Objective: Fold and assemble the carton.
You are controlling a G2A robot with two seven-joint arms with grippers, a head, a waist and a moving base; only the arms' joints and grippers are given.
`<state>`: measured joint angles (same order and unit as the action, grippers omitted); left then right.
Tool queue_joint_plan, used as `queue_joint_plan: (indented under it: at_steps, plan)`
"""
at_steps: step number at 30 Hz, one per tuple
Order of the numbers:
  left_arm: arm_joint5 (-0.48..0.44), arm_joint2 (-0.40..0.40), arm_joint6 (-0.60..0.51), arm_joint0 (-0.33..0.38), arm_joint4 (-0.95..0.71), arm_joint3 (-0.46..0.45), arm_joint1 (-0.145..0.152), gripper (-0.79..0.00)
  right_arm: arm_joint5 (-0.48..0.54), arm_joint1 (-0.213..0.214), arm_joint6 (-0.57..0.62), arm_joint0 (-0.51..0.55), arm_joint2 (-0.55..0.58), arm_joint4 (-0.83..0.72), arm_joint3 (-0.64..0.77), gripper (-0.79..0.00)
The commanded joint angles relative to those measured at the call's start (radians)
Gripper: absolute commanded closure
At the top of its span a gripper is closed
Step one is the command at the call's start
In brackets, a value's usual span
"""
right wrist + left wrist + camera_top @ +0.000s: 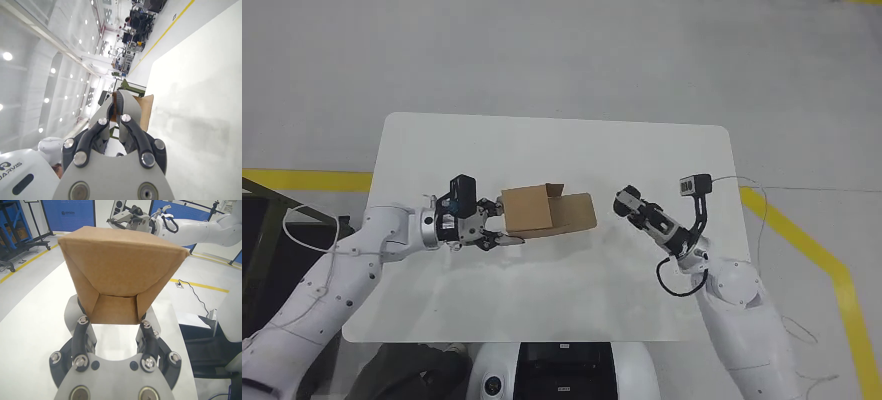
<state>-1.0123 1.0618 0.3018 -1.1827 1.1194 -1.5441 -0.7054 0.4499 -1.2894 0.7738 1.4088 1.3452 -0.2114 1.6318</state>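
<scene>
you'll see the white table (pixel 542 150) filling the middle of the top view. just left of centre over it is the brown carton (pixel 545 212), its long side running left to right, with a small flap jutting from its upper edge. it does not rest on the table but is held well above it.

your left gripper (pixel 504 235) sits at the carton's left end. in the left wrist view the carton (pixel 121 272) has its near end between the two fingers of the left gripper (pixel 113 313), which clasp it from both sides.

your right gripper (pixel 624 198) is right of centre in the top view, just beside the carton's right end and apart from it. in the right wrist view the right gripper (pixel 115 96) has its fingers pressed together with nothing between them, and an edge of the carton (pixel 146 109) shows beyond them.
</scene>
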Motion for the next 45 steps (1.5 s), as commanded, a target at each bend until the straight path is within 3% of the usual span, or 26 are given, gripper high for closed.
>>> queue_joint_plan:
  at_steps: [1,7,16,27,45]
  plan:
    - [0.0,-0.008,0.004,0.003,0.008,-0.005,0.004,-0.326,0.015,0.003,0.059,-0.021,-0.015,0.024,0.0,0.0]
    - [0.0,-0.033,0.016,0.013,0.021,-0.023,0.018,-0.326,0.065,0.007,0.114,-0.077,-0.068,0.128,-0.006,0.0]
    - [0.0,-0.096,0.038,0.028,0.02,-0.064,0.047,-0.323,0.047,0.008,0.145,-0.131,-0.146,0.167,-0.026,0.0]
    - [0.0,-0.185,0.084,0.072,0.034,-0.08,0.081,-0.339,0.052,0.008,0.206,-0.169,-0.24,0.134,-0.036,0.0]
    - [0.0,-0.291,0.139,0.143,0.046,-0.092,0.116,-0.283,0.084,-0.003,0.201,-0.241,-0.369,0.071,-0.094,0.0]
